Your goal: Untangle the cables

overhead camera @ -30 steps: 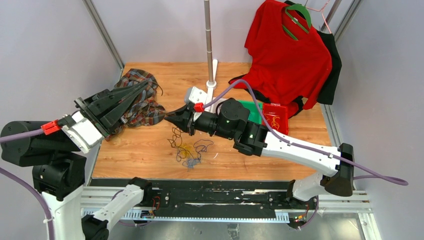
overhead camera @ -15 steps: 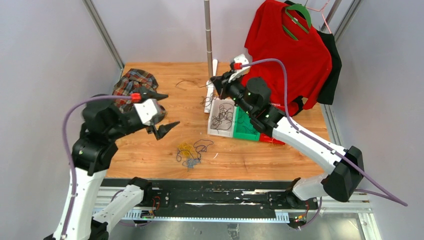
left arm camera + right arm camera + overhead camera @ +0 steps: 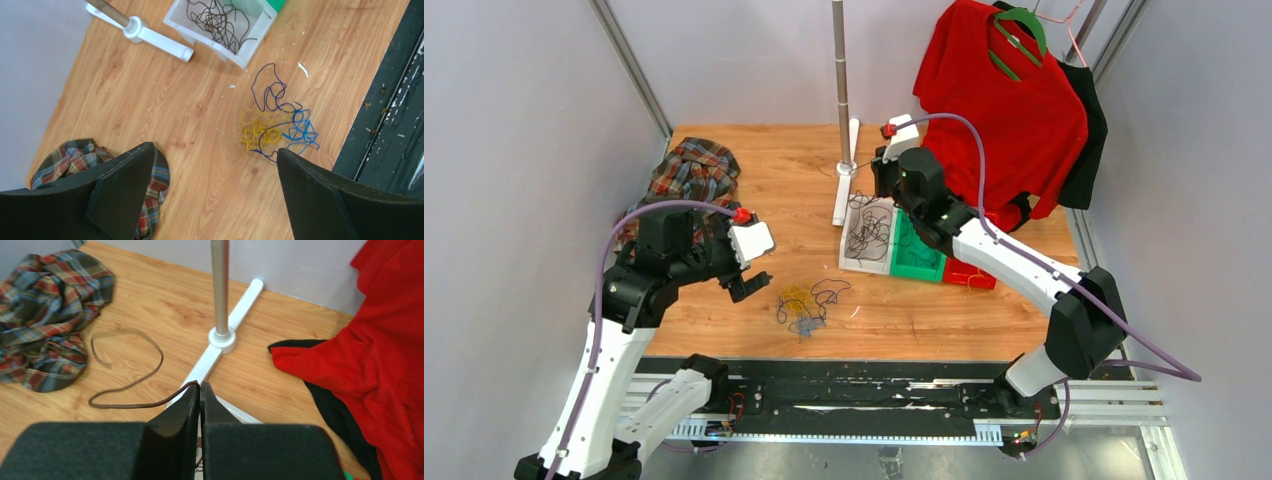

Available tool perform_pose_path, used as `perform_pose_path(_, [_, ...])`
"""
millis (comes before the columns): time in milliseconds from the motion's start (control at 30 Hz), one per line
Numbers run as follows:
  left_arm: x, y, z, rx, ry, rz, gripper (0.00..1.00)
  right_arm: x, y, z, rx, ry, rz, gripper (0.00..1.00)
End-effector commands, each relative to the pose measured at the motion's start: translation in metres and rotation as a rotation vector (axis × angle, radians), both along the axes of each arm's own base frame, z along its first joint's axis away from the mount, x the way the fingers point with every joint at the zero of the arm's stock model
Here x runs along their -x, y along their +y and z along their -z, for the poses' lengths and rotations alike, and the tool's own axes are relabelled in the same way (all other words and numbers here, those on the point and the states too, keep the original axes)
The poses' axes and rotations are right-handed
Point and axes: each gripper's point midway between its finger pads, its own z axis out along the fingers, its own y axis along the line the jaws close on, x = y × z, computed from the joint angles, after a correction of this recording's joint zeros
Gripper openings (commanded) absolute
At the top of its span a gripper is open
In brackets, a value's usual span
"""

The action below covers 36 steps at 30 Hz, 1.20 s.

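Sorting step in hand: right gripper (image 3: 201,385), pinching one thin dark-brown cable (image 3: 125,404), is hanging by the white plastic tray (image 3: 844,262), probably needing to let go there; left gripper (image 3: 214,148), jaws wide, is hovering above the blue-and-yellow cable tangle (image 3: 275,130) on the wooden desk (image 3: 150,90).
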Motion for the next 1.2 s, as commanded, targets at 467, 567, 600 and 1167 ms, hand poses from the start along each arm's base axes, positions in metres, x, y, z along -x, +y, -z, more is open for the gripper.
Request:
perform_pose_path(467, [0.004,0.007,-0.007,-0.031,-0.059,-0.002,0.97,-0.006,-0.05,0.098,0.233,0.149,0.204,0.01])
perform_pose_path(567, [0.004,0.007,-0.008,-0.032,-0.064,0.0,0.97,0.0,-0.05,0.112,0.266,0.174,0.198,0.01])
perform_pose_path(600, [0.004,0.007,-0.009,-0.032,-0.065,0.0,0.97,0.001,-0.05,0.116,0.284,0.182,0.196,0.01])
perform_pose_path(1167, [0.003,0.01,-0.014,-0.054,-0.093,0.004,0.93,0.012,-0.036,0.171,0.543,0.327,0.182,0.11])
